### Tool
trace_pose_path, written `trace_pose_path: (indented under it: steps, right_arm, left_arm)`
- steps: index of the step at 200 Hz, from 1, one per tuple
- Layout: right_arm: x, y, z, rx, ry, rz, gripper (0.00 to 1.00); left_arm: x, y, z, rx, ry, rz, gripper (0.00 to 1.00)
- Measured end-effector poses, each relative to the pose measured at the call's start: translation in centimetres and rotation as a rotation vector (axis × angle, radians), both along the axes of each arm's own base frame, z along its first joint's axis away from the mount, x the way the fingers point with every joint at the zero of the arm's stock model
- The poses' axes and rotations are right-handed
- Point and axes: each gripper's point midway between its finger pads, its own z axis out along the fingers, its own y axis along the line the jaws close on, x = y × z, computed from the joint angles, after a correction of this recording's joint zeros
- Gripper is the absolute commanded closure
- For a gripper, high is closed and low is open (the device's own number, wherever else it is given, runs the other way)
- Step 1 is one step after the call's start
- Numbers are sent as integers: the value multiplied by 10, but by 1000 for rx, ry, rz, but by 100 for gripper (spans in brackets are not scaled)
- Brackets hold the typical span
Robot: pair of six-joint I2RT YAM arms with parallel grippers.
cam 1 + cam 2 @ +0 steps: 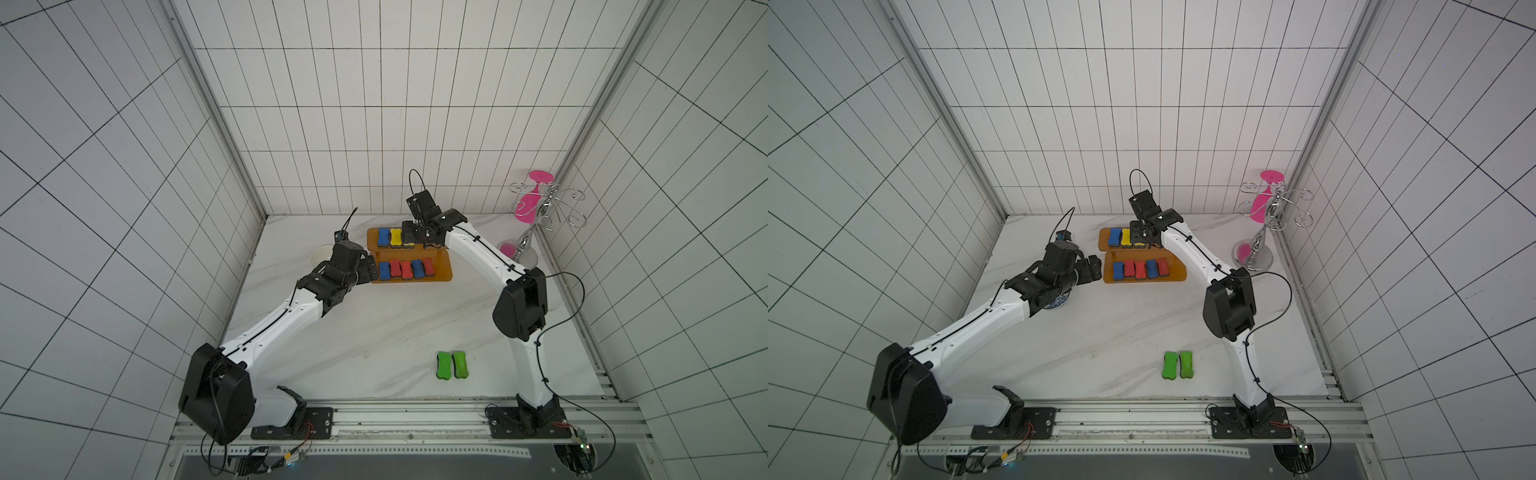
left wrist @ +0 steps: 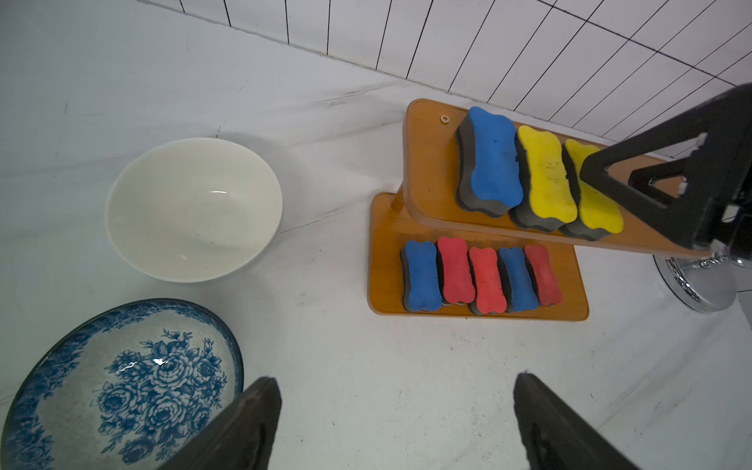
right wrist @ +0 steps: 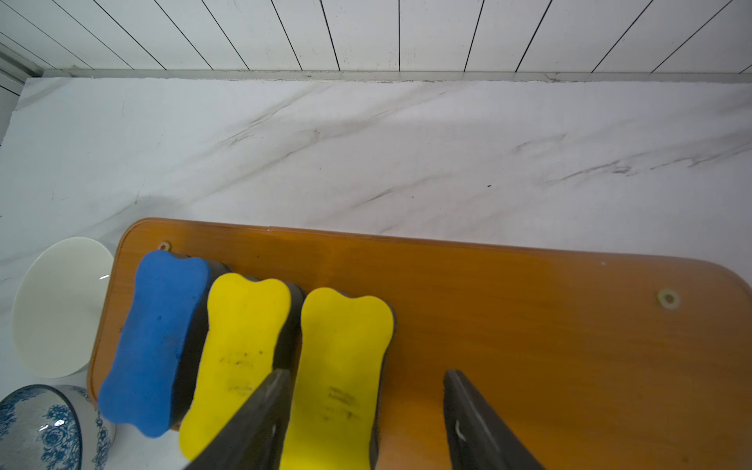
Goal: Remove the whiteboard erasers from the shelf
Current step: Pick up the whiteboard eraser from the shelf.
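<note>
The orange-brown shelf (image 1: pixel 440 272) stands at the back of the table. Its upper board (image 3: pixel 529 325) carries a blue eraser (image 3: pixel 158 333) and two yellow erasers (image 3: pixel 244 325). The lower board (image 2: pixel 382 252) holds a row of blue and red erasers (image 2: pixel 486 280). My right gripper (image 3: pixel 367 374) is open over the upper board and straddles the right yellow eraser (image 3: pixel 342 346); one finger sits between the two yellow ones. My left gripper (image 2: pixel 395 378) hangs open and empty over the table, just left of the lower board. Two green erasers (image 1: pixel 452 365) lie on the table at the front right.
A white bowl (image 2: pixel 195 207) and a blue floral dish (image 2: pixel 122 386) sit left of the shelf, under my left arm. A silver wire rack (image 1: pixel 544 208) holding a pink glass (image 1: pixel 528 203) stands in the back right corner. Tiled walls close three sides.
</note>
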Motion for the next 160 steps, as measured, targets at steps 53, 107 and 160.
trace_pose_path:
  steps: [53,107,160]
  right_arm:
    - [0,1,-4,-3,7,1,39]
    - [3,-3,-6,-28,-5,-9,42]
    - [4,-8,-10,-46,-5,-23,43]
  left_arm:
    - [0,0,-1,-1,2,3,7]
    - [0,0,-1,-5,3,6,7]
    - [0,1,-1,-7,4,8,7]
